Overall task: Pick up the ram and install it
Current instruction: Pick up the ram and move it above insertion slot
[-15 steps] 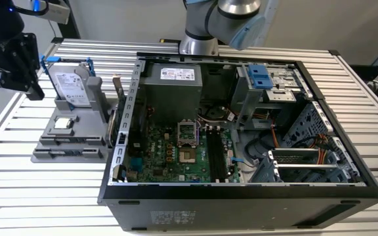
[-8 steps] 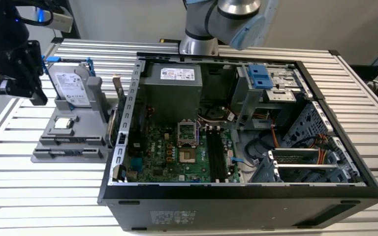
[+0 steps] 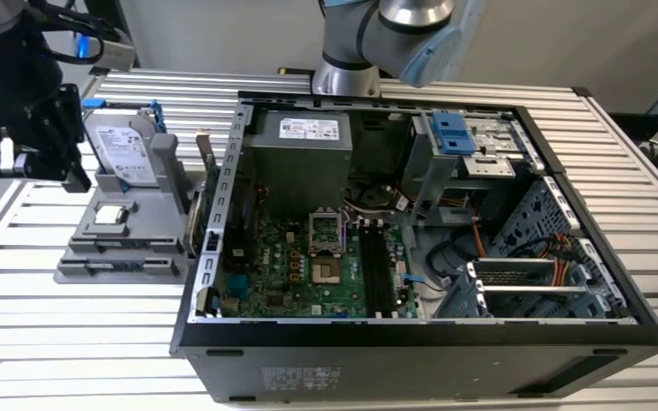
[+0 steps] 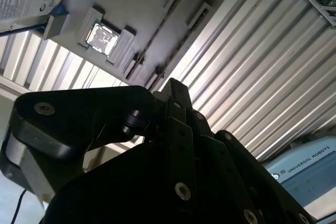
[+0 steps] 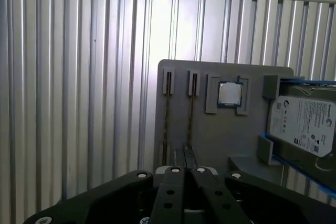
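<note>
Gripper (image 5: 184, 151) fingers (image 5: 170, 192) are pressing together with nothing showing between them, so the pickup seems not yet made. Thin brownish lines are lying in the gray holder's (image 5: 220, 135) two narrow slots; whether either is the ram I cannot tell. Memory slots (image 3: 375, 265) in the open case (image 3: 421, 332) are looking bare. The arm is hovering above the table at the exterior view's left, near the holder.

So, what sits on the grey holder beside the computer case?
The grey holder carries a silver hard drive, a square processor chip and two narrow slots. The gripper covers one end of the slots, so their contents are unclear.
</note>
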